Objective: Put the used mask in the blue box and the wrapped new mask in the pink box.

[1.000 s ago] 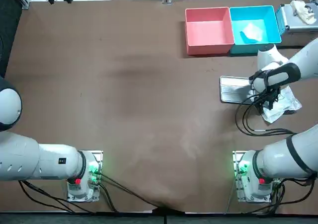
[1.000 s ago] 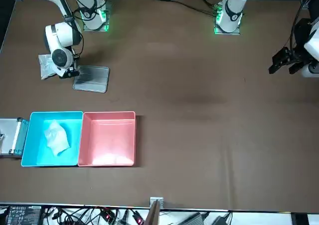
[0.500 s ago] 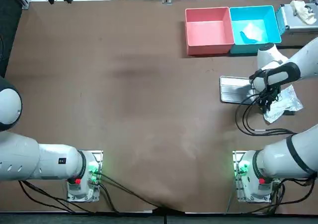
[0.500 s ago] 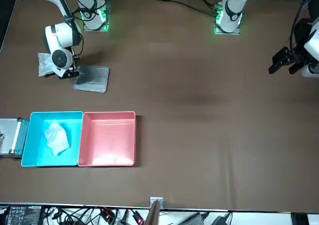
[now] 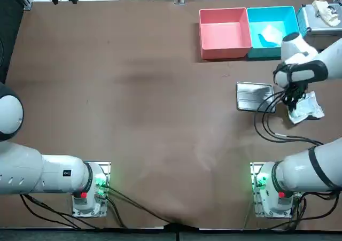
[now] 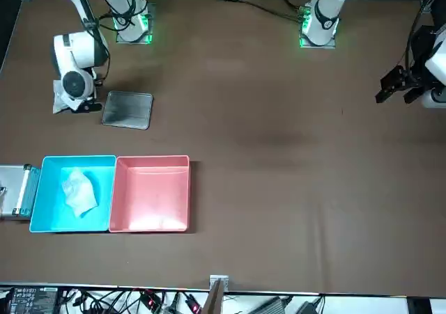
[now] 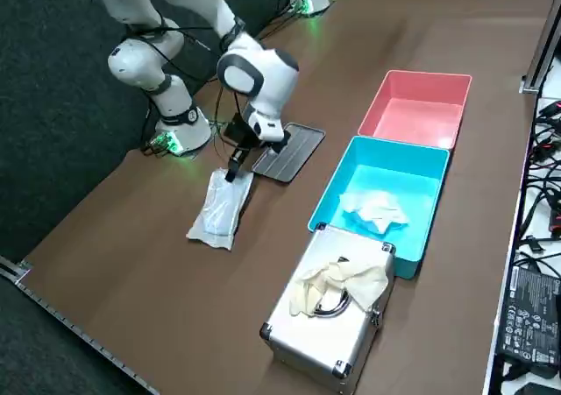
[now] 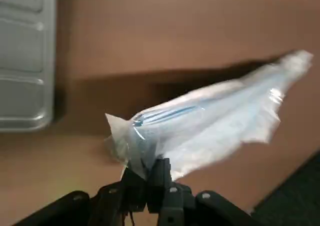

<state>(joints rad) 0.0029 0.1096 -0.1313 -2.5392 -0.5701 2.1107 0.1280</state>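
Brown table point(image 5: 133, 91) lies under the right gripper point(image 8: 150, 173), whose fingers pinch one corner of the wrapped mask point(image 8: 210, 121). The mask's long axis slants down and away from that grip, to the robot's right. Beyond the gripper, the blue box point(image 5: 295, 24) holds the crumpled used mask point(image 5: 270, 34), and the pink box point(image 5: 224, 32) touches its side.

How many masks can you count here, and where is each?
2. A used mask lies in the blue box; a wrapped new mask is pinched by the right gripper beside the metal tray. None seems hidden.
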